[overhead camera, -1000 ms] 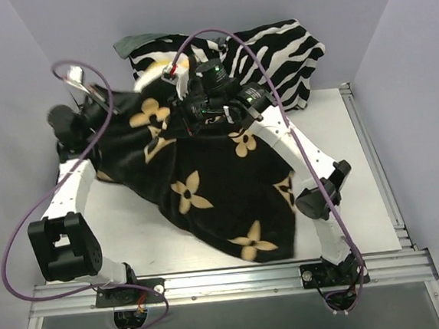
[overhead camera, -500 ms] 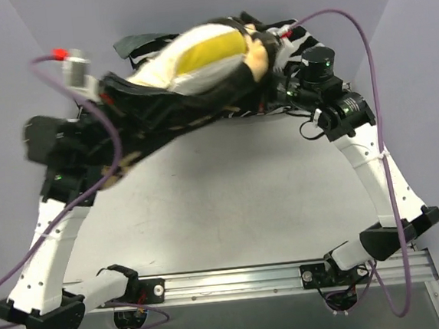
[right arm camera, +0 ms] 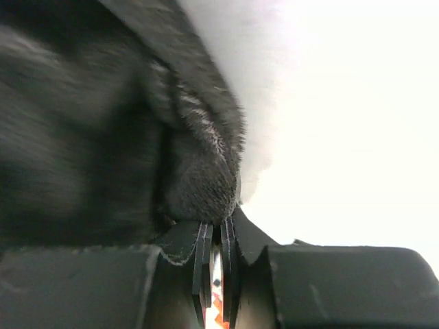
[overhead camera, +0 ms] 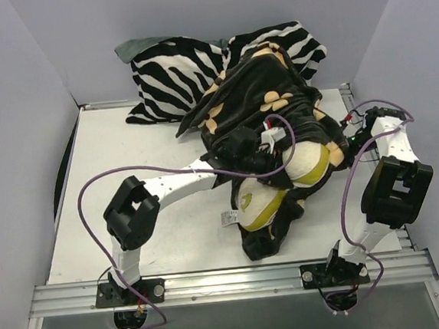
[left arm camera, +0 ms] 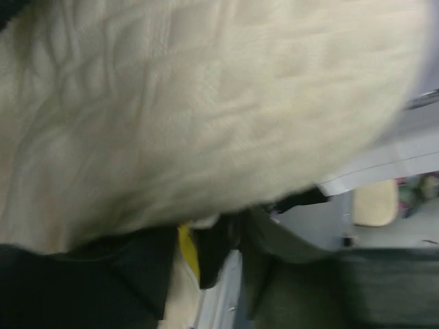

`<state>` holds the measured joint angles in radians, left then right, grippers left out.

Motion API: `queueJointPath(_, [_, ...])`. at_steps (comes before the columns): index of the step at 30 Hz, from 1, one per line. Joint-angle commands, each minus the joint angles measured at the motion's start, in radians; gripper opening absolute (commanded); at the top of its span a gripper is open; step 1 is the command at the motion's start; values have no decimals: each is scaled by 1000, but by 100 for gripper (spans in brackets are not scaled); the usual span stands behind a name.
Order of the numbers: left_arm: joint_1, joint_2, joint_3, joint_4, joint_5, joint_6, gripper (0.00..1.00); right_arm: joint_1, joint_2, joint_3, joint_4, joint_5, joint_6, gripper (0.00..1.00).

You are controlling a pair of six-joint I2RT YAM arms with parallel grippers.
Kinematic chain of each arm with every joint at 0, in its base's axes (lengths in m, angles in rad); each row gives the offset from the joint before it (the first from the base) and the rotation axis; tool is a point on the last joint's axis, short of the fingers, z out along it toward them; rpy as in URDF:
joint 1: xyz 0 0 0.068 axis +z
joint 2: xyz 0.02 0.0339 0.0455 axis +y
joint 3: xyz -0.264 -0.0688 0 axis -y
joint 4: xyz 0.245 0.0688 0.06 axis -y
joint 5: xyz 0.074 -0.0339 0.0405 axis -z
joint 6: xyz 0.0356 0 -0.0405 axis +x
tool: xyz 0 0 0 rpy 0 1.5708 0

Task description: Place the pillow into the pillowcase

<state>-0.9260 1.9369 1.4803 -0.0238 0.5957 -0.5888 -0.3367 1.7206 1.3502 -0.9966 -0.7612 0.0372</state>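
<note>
The black pillowcase (overhead camera: 259, 92) with tan flowers lies bunched at the centre right, its far end on a zebra cushion. The cream-yellow pillow (overhead camera: 309, 164) bulges out of its near side in two lobes. My left gripper (overhead camera: 279, 158) has reached across to the pillow. In the left wrist view the dimpled pillow (left arm camera: 206, 103) fills the top. The left gripper (left arm camera: 230, 274) stands a little open, table showing through the gap and a black flap beside one finger. My right gripper (overhead camera: 346, 136) is at the case's right edge. The right gripper (right arm camera: 216, 226) is shut on the furry pillowcase (right arm camera: 82, 137).
The black-and-white zebra cushion (overhead camera: 166, 81) lies along the back wall, partly under the case. White table (overhead camera: 126, 149) shows bare on the left. A metal rail (overhead camera: 230, 280) runs along the near edge, another down the right side. Grey walls close in on three sides.
Half a second ago both arms held the case and pillow up at the back; now the bundle lies at the centre right. The left jaws have parted. The right arm has folded back.
</note>
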Motion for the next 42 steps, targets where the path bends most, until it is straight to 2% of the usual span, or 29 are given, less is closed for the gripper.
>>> queueJointPath(1, [108,-12,98,298,185,-136,54,-70,-24,14,-200,167,-177,0])
queueJointPath(2, [122,-22,104,318,211,-146,72,-82,-1,23,-192,204,-206,0])
queueJointPath(4, [162,-79,103,318,239,-120,82,-107,68,39,-166,305,-212,0])
queueJointPath(7, [280,-159,49,260,196,-82,84,-107,158,105,-146,361,-261,0])
queueJointPath(8, [332,-170,49,208,115,-3,85,-104,183,125,-140,387,-272,0])
queueJointPath(9, [349,-174,57,64,69,67,89,-101,210,159,-136,405,-283,0])
queueJointPath(10, [363,-168,70,-11,23,143,89,-96,268,177,-135,416,-287,0])
queueJointPath(11, [374,-161,89,-52,-63,290,91,-90,293,190,-137,440,-296,0])
queueJointPath(12, [386,-136,100,-117,-117,347,97,-85,319,204,-132,450,-312,2])
queueJointPath(14, [407,-57,154,-165,-183,485,97,-75,381,243,-125,476,-325,6])
queueJointPath(22, [443,253,394,-344,-206,670,97,-7,476,391,-129,511,-393,7])
queueJointPath(23, [441,275,409,-355,-195,710,92,5,474,386,-126,522,-405,7])
queueJointPath(24, [443,319,432,-410,-173,725,74,34,473,382,-129,531,-416,7])
queueJointPath(25, [447,338,489,-462,-93,739,50,48,470,379,-129,533,-425,6])
queueJointPath(26, [450,347,506,-511,-82,745,5,66,465,374,-131,534,-439,6])
queueJointPath(27, [455,312,493,-569,-56,744,0,103,458,365,-132,534,-450,6])
queueJointPath(29, [466,216,321,-594,27,767,0,151,455,363,-131,530,-461,6])
queueJointPath(30, [469,85,248,-607,27,776,0,172,456,375,-132,525,-462,6])
queueJointPath(31, [473,12,78,-613,27,781,0,220,456,385,-131,507,-462,6])
queueJointPath(33, [516,-184,-64,-649,19,767,0,269,467,426,-129,488,-461,6])
queueJointPath(35, [567,-286,-202,-695,-10,719,0,330,479,461,-131,441,-453,7])
queueJointPath(36, [631,-362,-233,-749,-19,706,0,364,500,492,-131,427,-441,7])
queueJointPath(38, [677,-426,-287,-784,-62,699,0,425,531,585,-132,395,-424,7])
queueJointPath(40, [745,-484,-330,-803,-167,710,0,455,588,708,-134,390,-390,15])
queueJointPath(41, [768,-492,-334,-806,-204,715,10,471,609,755,-149,395,-379,23])
queueJointPath(42, [792,-484,-321,-808,-246,710,28,473,643,797,-158,414,-369,44])
